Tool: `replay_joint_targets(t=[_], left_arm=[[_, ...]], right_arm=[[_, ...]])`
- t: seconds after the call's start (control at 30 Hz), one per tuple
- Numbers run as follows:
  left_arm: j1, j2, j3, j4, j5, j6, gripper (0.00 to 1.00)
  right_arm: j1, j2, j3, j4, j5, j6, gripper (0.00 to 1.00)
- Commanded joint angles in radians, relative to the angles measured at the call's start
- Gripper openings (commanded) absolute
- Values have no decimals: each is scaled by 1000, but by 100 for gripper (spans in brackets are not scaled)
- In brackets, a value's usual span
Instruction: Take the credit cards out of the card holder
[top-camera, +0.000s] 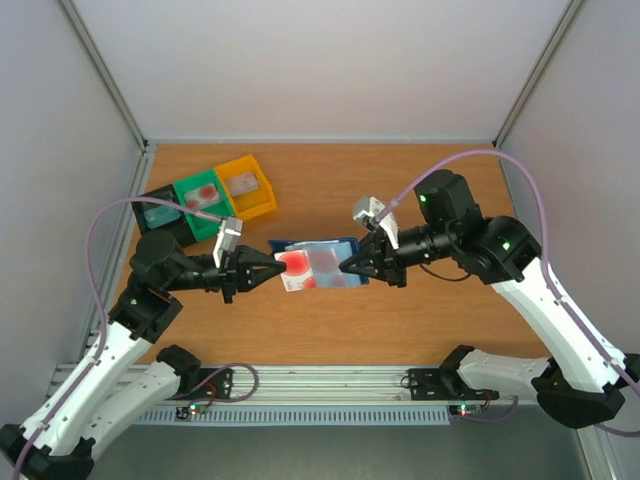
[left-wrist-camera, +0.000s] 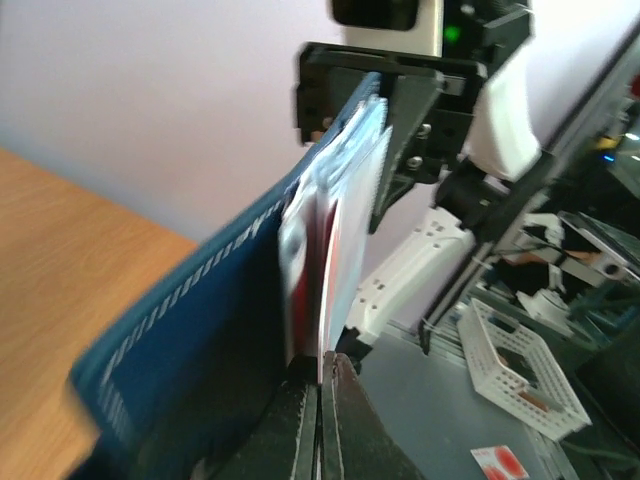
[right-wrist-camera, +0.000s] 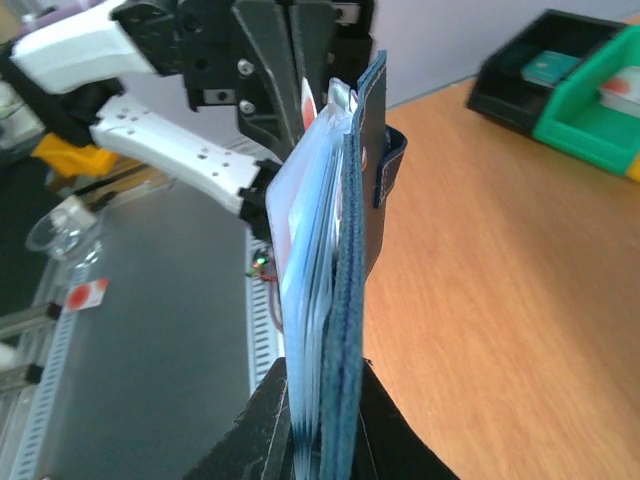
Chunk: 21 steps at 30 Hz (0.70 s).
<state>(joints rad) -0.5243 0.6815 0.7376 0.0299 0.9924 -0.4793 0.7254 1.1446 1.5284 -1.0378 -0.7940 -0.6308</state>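
L tool (top-camera: 276, 267): jaws together, clamped on left edge of pale card (top-camera: 293, 263) w/ red marks.
R tool (top-camera: 347, 267): clamped on right edge of card holder (top-camera: 338, 247).
Card holder: open, held in air betw. both tools, over mid tabletop (top-camera: 400, 330).
Pale card: sticks out of holder's left side.
Bins: black bin (top-camera: 160, 212), green bin (top-camera: 205, 200), yellow bin (top-camera: 250, 186), far left.

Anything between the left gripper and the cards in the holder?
Nothing visible. The left gripper is shut on the edge of a pale red-marked plastic credit card sticking out of the navy bifold card holder, which the right gripper clamps opposite.
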Motion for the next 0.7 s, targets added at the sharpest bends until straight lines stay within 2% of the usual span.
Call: replay_joint_targets(t=[0.0,0.13,0.3,0.43,0.57,0.67], left_arm=[[68,-31,53,-282,-109,151,0],[123,-67,60,-427,-153,241,0],[164,-64,63,-472,-198,303,0],[165,-57,41,-424,-113,290,0],[163,-37,40,-455,-69,324,0],[163,-17,38,-443,-21,323,0]], right_arm=[[-33,-87,-57,56,100,67,1],[-62,-147,-184,121,191,181,1],[-121,-107,-376,225,138,339,1],[-141,-13,-547,401,34,472,1],[-141,70,-709,678,-97,573,1],[-141,158,-746,718,-94,578,1]])
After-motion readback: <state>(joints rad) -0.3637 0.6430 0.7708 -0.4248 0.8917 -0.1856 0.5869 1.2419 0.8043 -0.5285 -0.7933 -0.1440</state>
